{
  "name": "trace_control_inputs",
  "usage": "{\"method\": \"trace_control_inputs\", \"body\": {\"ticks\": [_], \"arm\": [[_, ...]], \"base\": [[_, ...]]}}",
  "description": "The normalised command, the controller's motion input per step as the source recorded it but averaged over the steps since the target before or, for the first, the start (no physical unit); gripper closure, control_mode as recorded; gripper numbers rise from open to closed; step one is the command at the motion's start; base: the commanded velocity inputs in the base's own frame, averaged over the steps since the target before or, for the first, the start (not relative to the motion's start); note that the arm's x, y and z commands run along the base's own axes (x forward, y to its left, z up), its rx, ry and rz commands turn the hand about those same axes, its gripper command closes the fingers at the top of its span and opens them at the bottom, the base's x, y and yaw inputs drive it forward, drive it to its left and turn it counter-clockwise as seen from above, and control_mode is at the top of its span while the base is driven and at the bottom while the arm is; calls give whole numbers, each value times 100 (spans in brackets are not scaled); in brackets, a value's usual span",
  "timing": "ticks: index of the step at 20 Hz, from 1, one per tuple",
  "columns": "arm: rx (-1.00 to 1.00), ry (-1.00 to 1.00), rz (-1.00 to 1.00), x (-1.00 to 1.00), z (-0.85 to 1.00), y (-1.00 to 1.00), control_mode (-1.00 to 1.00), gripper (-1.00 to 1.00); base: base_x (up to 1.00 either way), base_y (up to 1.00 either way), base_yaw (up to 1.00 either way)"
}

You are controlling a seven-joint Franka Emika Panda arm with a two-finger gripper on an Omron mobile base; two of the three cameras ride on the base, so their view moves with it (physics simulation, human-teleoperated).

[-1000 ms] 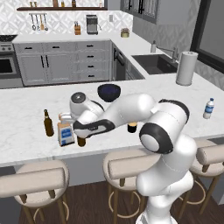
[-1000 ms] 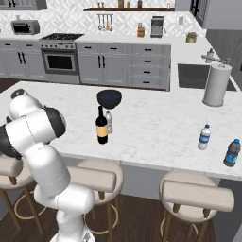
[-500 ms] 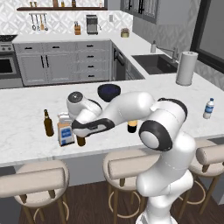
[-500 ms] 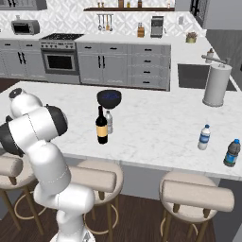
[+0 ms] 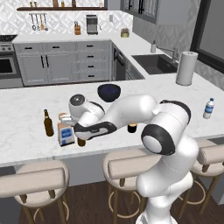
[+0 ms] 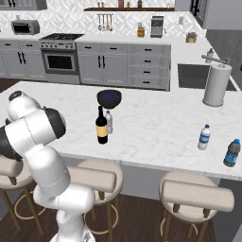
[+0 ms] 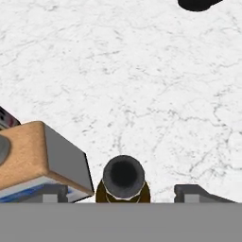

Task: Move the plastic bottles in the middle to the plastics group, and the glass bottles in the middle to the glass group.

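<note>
My gripper (image 5: 81,132) hangs open over the short amber beer bottle (image 5: 81,141), which stands on the counter beside the square blue-labelled bottle (image 5: 65,134) and near the slim dark-brown beer bottle (image 5: 48,124). From the hand, the beer bottle's mouth (image 7: 123,176) sits between the spread fingertips (image 7: 54,191), touching neither, with the square bottle's tan stopper (image 7: 28,158) to its left. The tall dark wine bottle (image 6: 101,126) and the small pale plastic bottle (image 6: 109,122) stand mid-counter. The blue-capped water bottle (image 6: 203,137) is at the right end.
A dark bowl (image 5: 109,92) sits behind the arm, mid-counter. A paper-towel roll (image 5: 187,68) stands by the sink, and a darker blue bottle (image 6: 231,152) near the counter's right corner. Stools line the front edge.
</note>
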Motion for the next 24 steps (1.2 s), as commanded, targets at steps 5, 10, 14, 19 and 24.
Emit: {"method": "trace_control_inputs", "body": {"ticks": [5,10,14,19,24], "arm": [[0,-11,0,-2,22,-3,-100,-100],[2,-1,0,-19,49,-20,-100,-100],[9,1,0,-32,49,-46,-100,-100],[3,7,0,-38,37,-79,-100,-100],[0,8,0,-32,36,-74,-100,-100]], "base": [[0,0,0],[0,0,0],[0,0,0],[0,0,0],[0,0,0]]}}
